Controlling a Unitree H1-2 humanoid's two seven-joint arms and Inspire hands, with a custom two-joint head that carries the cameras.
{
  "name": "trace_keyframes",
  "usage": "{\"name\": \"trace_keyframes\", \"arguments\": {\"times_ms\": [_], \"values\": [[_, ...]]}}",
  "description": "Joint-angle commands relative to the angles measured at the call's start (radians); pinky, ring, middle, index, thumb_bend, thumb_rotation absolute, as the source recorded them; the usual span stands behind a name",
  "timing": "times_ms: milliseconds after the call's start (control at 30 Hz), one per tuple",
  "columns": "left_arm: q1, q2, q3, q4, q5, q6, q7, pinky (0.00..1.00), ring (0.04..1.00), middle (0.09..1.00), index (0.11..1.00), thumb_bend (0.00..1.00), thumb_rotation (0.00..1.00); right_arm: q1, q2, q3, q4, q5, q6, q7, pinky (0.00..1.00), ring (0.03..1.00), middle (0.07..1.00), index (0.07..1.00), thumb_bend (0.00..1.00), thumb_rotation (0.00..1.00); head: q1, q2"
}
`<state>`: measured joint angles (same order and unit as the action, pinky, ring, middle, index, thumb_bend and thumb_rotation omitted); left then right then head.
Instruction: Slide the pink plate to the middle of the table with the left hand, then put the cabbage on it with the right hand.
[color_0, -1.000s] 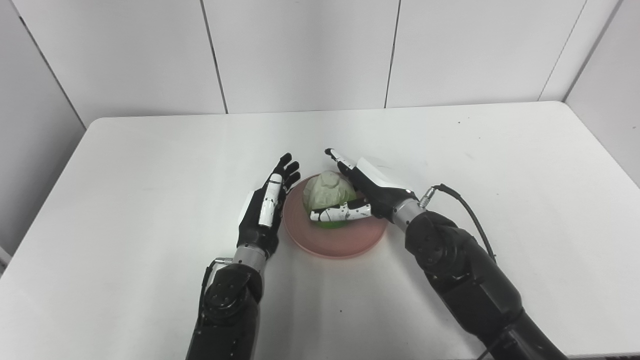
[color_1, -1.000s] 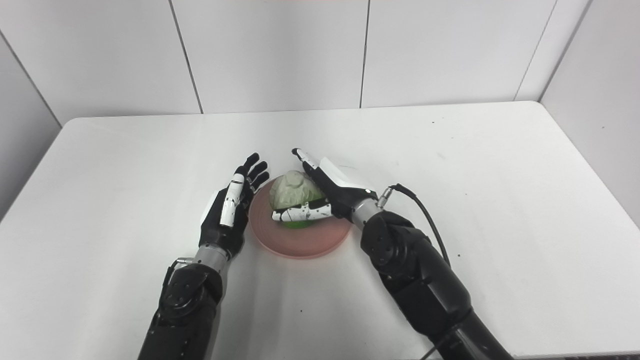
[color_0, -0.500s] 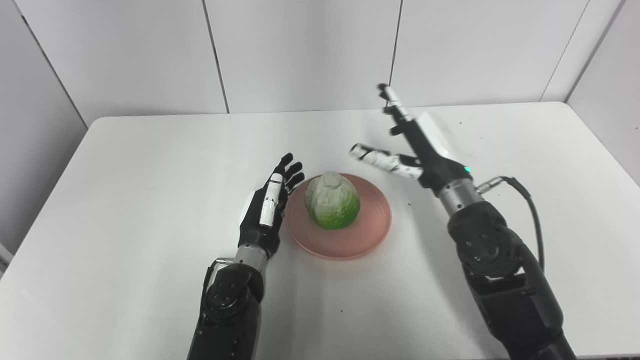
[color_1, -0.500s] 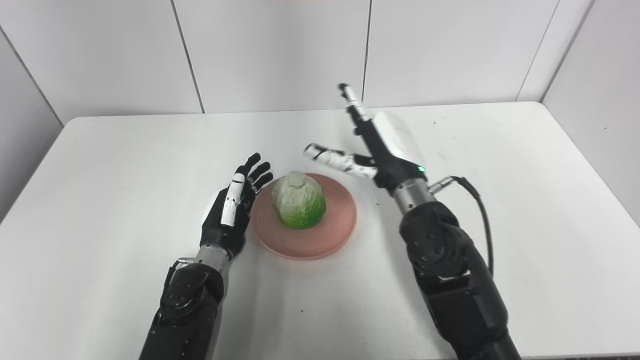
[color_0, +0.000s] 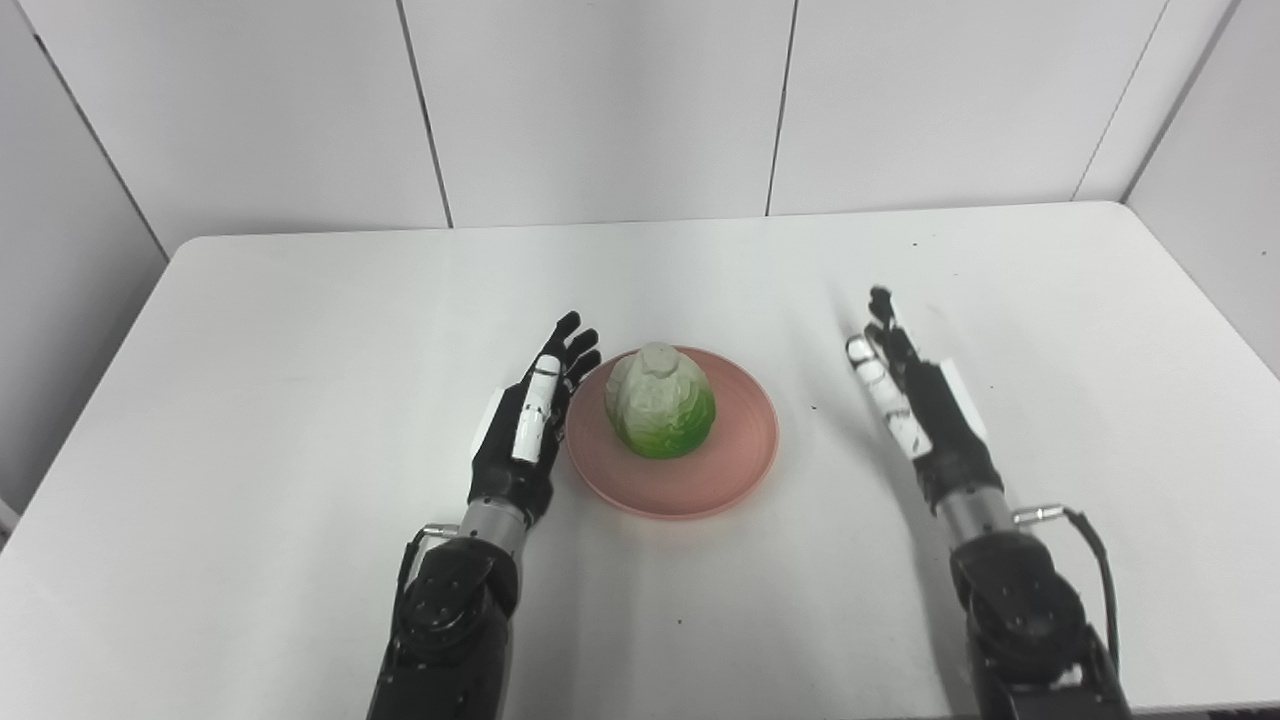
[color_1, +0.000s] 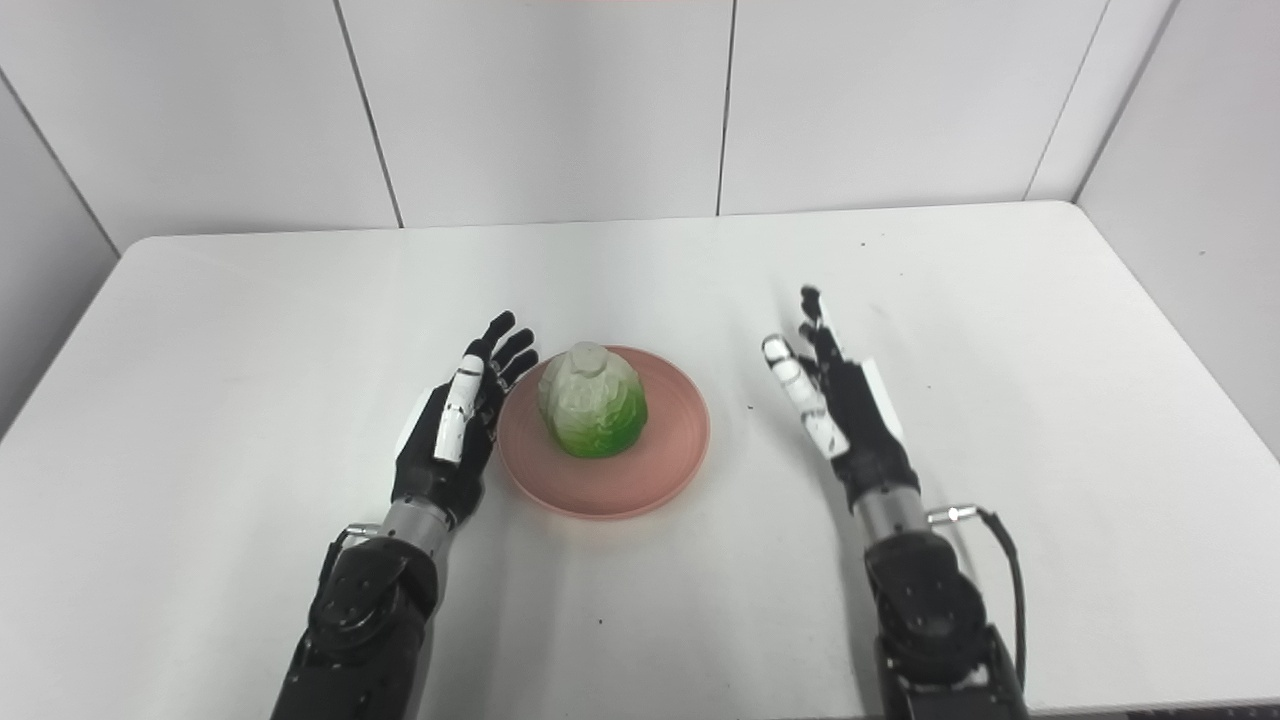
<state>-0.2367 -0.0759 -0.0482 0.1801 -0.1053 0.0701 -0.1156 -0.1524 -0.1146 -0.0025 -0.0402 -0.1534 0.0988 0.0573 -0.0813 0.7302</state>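
on pink plate (color_0: 735, 470), cabbage (color_0: 660, 402) upright

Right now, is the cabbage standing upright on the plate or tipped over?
Upright. The cabbage sits green base down, pale top up, on the pink plate, and neither open hand touches it.

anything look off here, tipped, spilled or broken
Nothing stands out. The cabbage sits upright on the pink plate, which lies flat near the middle of the table. The left hand is open beside the plate's edge; the right hand is open and apart from it.
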Motion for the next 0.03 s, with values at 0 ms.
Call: {"name": "trace_keyframes", "arguments": {"times_ms": [0], "values": [[0.035, 0.014, 0.0, -0.017, 0.01, 0.03, 0.008, 0.94, 0.936, 0.941, 0.932, 0.48, 1.0, -0.007, -0.003, -0.005, 0.001, 0.021, -0.105, -0.015, 0.93, 0.966, 0.996, 1.0, 0.6, 1.0, 0.001, 0.001]]}}
